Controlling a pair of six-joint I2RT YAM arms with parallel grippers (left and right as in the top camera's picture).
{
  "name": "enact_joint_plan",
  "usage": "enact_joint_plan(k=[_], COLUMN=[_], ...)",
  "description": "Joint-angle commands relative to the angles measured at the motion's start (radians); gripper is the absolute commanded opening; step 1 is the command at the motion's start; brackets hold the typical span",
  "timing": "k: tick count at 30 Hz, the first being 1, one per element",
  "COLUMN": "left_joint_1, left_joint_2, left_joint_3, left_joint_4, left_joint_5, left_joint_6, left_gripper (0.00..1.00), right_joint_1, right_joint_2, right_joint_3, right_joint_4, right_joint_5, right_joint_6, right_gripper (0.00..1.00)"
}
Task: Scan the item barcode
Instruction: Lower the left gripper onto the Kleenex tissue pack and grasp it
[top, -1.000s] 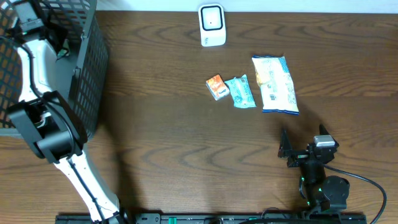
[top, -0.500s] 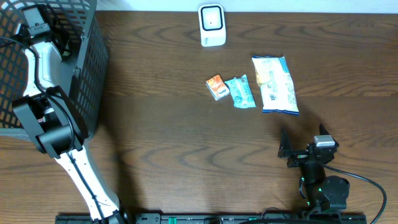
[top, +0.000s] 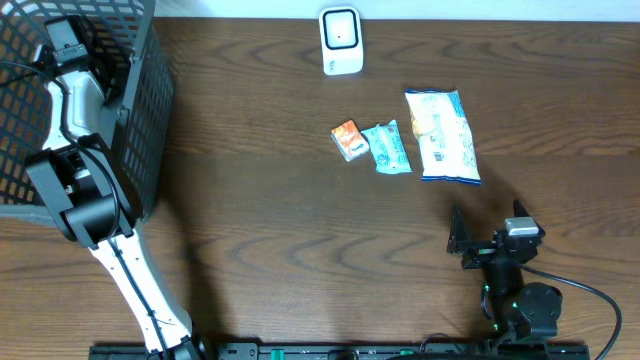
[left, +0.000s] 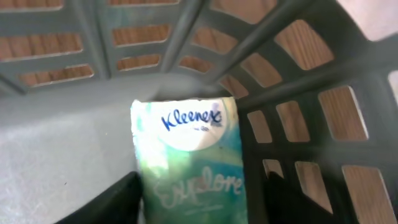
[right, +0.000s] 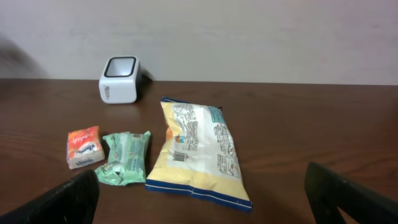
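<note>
Left gripper (left: 202, 183) jaws straddle the Kleenex pack (left: 186, 149) inside the basket (left: 298, 124), by its wall; clenched or not, I cannot tell. Right gripper (right: 202, 177), well outside the basket, gapes empty. Pickup step: next, grip firmly and lift clear toward the scanner (top: 341, 40).

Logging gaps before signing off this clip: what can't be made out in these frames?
- Left wrist: Kleenex pack blurred, bottom cut by the frame edge; no barcode shows; unclear whether the left fingers grip it.
- Overhead: that pack is hidden by the basket mesh and left arm.
- Right wrist: snack bag print too small to read; right fingers cut by the lower edge.
</note>
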Motion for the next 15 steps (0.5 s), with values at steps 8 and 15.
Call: enact_joint_plan(k=[8,15], left_joint_1=[0.003,0.005], left_joint_2=[0.029,-0.031], left_joint_3=[0.003,0.004], left_joint_4=[-0.029,-0.117], left_joint_5=[-0.019,-0.019], left_joint_6=[0.092,0.092], left_gripper=[0.08,0.07], right_joint_1=[0.007,0.007], right_joint_2=[-0.005,-0.005], right_joint_3=[-0.001,-0.001], right_joint_4=[-0.005,-0.004], right_joint_5=[-0.003,-0.003], right_joint_6=[-0.011,-0.011], right_gripper=[0.99,0.99])
